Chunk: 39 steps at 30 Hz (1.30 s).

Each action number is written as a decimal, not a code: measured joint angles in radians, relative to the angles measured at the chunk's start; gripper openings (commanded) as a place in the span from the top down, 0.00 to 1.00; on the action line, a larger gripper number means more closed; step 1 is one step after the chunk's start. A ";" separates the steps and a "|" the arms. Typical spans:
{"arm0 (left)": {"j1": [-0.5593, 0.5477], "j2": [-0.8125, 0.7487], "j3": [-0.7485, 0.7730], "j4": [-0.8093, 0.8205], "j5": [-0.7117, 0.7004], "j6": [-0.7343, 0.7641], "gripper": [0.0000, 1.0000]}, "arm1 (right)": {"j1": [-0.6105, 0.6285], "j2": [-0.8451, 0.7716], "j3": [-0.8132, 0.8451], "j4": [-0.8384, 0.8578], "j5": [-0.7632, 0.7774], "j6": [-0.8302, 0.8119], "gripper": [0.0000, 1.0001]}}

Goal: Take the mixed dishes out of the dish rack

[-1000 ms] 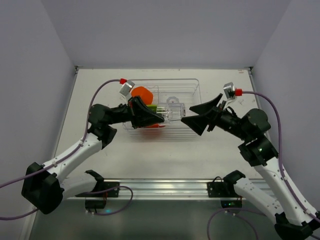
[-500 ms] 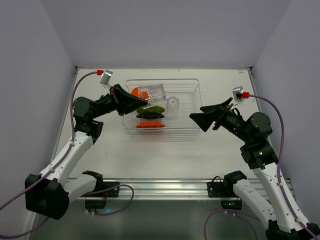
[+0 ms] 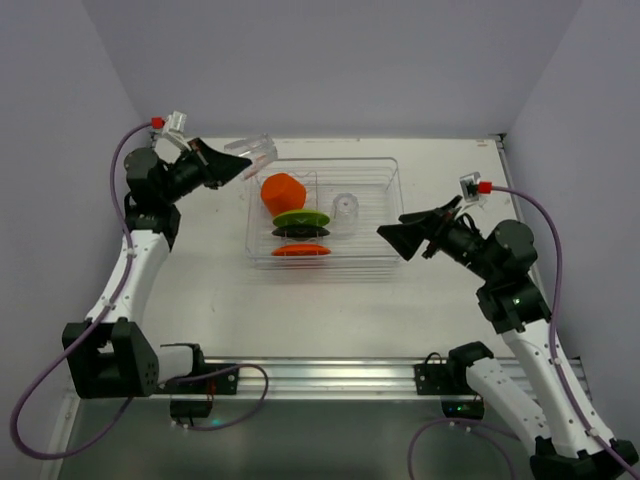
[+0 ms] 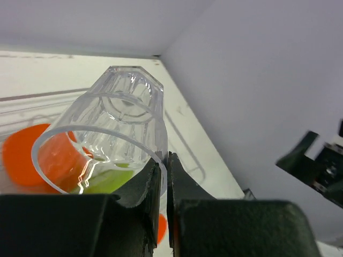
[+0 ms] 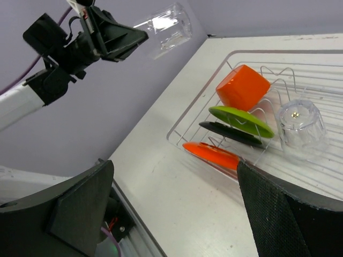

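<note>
The left gripper [image 3: 240, 164] was pinched on the rim of a clear tumbler [image 3: 256, 152], one finger inside the mouth and one outside, as the left wrist view showed. It held the tumbler tilted in the air above the table [image 3: 300, 310], off the far left corner of the rack [image 3: 392, 190], its base pointing toward the rack.

The rest of the dishes sat in the rack. An orange cup [image 3: 283, 190] lay tipped near the far left. Just in front of it three plates stood on edge between the wires, one behind another: green [image 3: 302, 217], black [image 3: 300, 232], then orange [image 3: 298, 250] nearest the arms. A second tumbler [image 3: 345, 210] stood upside down just right of the plates, around the middle of the rack.

The right gripper [image 3: 393, 235] hung with its fingers spread wide and nothing between them, just beyond the rack's right end and pointing toward it
</note>
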<state>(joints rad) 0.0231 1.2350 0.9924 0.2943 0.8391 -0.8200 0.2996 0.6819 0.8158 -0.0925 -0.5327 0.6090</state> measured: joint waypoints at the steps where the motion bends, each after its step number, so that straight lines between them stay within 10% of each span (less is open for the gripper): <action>1: 0.016 0.030 0.030 -0.050 -0.022 0.022 1.00 | 0.000 0.006 -0.002 0.000 0.000 0.000 0.01; 12: 0.148 0.241 0.222 -0.513 -0.452 0.200 1.00 | -0.001 0.070 -0.003 0.003 -0.008 0.000 0.01; 27: 0.137 0.900 1.205 -1.173 -0.739 0.453 1.00 | -0.005 0.167 0.013 0.002 -0.062 -0.007 0.01; 39: 0.101 1.047 1.268 -1.373 -0.894 0.507 1.00 | -0.005 0.170 0.023 0.002 -0.087 -0.015 0.01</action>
<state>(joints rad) 0.1246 2.2818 2.2604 -1.0786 -0.0551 -0.3130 0.2951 0.8516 0.8383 -0.0910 -0.6201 0.5938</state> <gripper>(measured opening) 0.083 0.987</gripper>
